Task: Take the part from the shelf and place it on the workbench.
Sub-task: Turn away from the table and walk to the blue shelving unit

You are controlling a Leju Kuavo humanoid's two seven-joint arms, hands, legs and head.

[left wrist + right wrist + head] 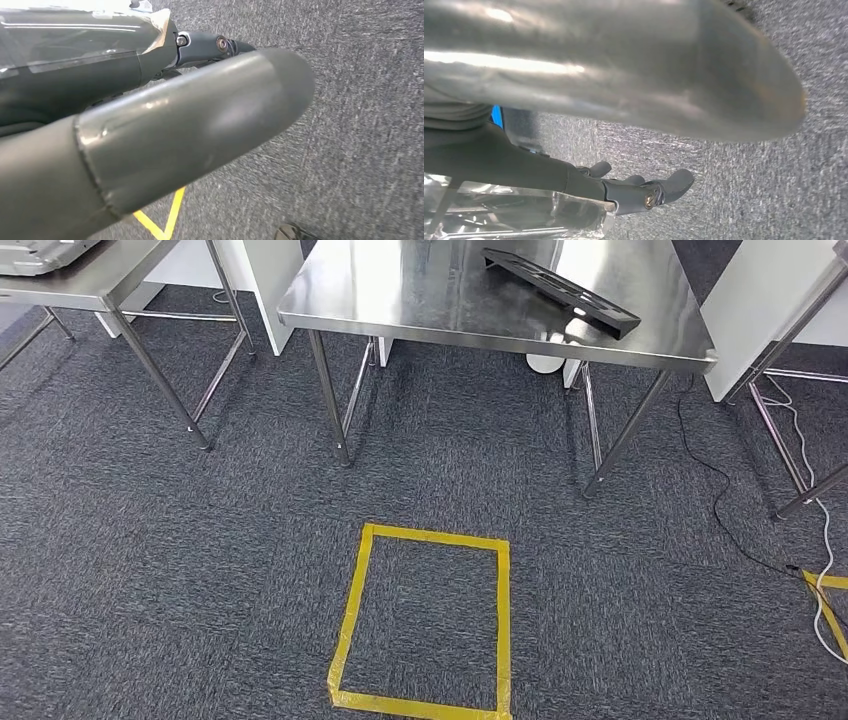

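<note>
One black part (560, 290) lies flat on the middle steel table (400, 300) — toward its right side. Three tables show in all. Two yellow tape squares mark the carpet (200, 570). Both hands hang over the carpet — left hand (165, 125) and right hand (634, 75) empty, fingers loose.

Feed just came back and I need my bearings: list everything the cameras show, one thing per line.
workbench: one, bare steel, centre ahead.
part: one, black, flat and slotted, lying on the workbench's right half.
side tables: two partly seen, steel, one far left, one far right.
tape squares: two, yellow, on the carpet, one before the workbench, one partly seen at far right.
cables: one black, one white, on the floor at right.
carpet: grey, throughout.
shoe tip: one, dark, on the carpet by the left hand.
left hand: hanging, empty.
right hand: hanging, empty.
</note>
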